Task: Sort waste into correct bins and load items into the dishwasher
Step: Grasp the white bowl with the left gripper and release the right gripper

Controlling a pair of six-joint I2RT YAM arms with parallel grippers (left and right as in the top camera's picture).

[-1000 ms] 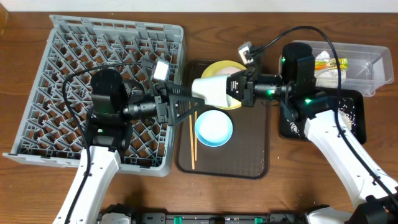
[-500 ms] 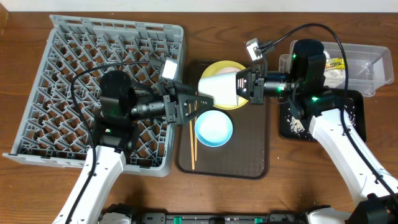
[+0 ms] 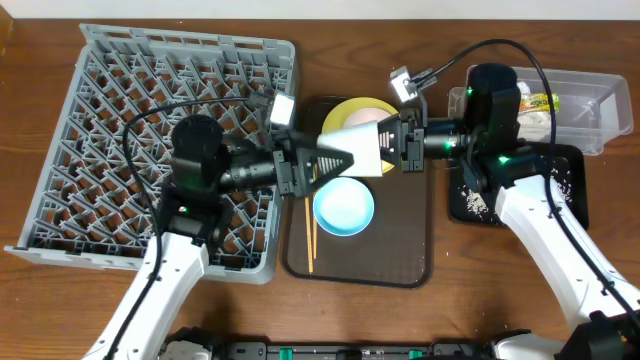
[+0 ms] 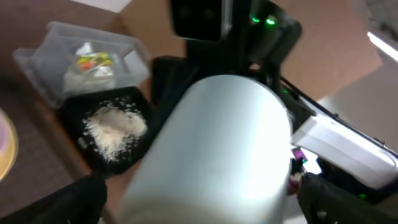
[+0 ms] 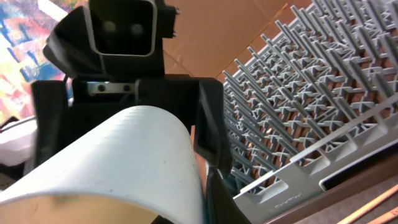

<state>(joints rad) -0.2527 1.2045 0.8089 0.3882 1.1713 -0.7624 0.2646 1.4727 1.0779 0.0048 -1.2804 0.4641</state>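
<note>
Overhead: white cup [image 3: 362, 150] hangs over the far end of the brown tray [image 3: 400, 235]. Right gripper [image 3: 398, 148] is pinched tight on its rim, and left gripper [image 3: 340, 162] is spread wide around the other side.
Left wrist: cup sits between the fingers [image 4: 68, 202], not clamped.
Right wrist: dish rack [image 5: 298, 93] lies off the tray's left side.
Suggest left clamps the wall firmly before right lets go.
</note>
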